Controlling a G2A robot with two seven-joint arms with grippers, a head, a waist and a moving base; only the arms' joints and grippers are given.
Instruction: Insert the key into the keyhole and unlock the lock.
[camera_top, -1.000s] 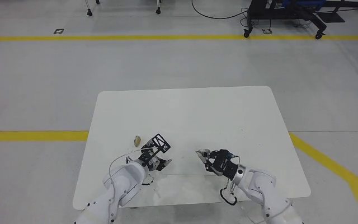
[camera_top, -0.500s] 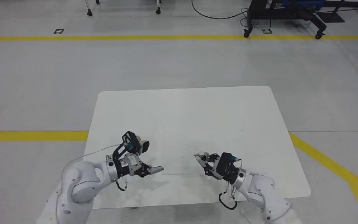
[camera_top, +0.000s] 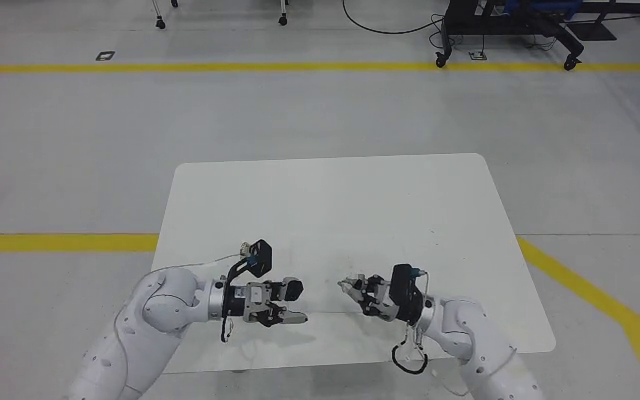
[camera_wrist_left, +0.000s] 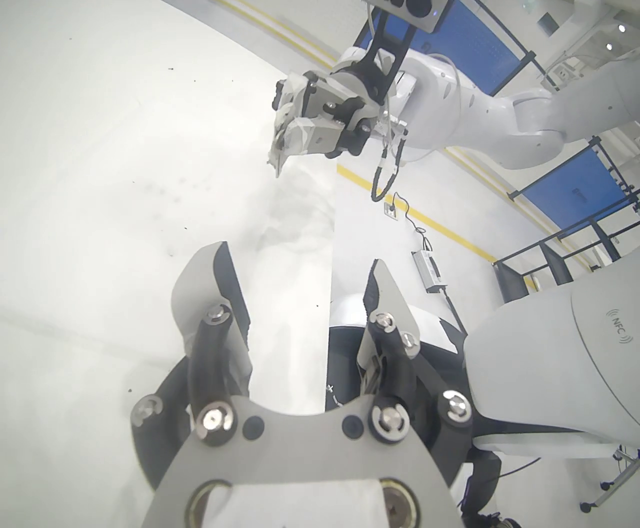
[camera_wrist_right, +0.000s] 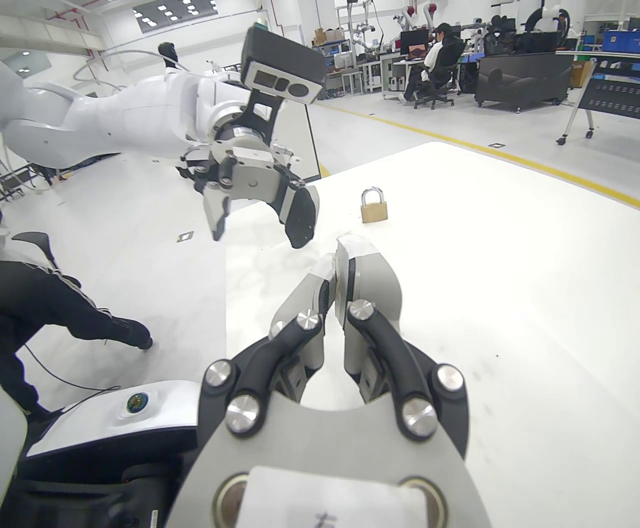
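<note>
While both arms sit low over the near part of the table (camera_top: 400, 200), nothing is joined yet.

Left gripper (camera_wrist_left: 300, 260): fingers spread wide, nothing between them, pointing across toward the other arm.

Right gripper (camera_wrist_right: 340, 255): fingers pressed together at the tips. I cannot make out whether the key is pinched there (too thin to see, if present).

Padlock (camera_wrist_right: 374, 205): brass body, shackle closed, seemingly standing upright on the table. It lies beyond the right gripper's tips, off to the side of the left gripper, and neither touches it. Keyhole not visible.

Judgement: early stage — lock not secured, key not at the keyhole.

Risks from here:
- A free-standing lock would likely topple or skid if a finger clips it on approach, since nothing braces it.
- Pushing a key at an unheld lock would shove it away rather than seat.
- If the keyhole faces the table, the lock must be lifted and turned; a poor grip on the shackle could let it swing.
- The grippers face each other closely — collision is possible.
</note>
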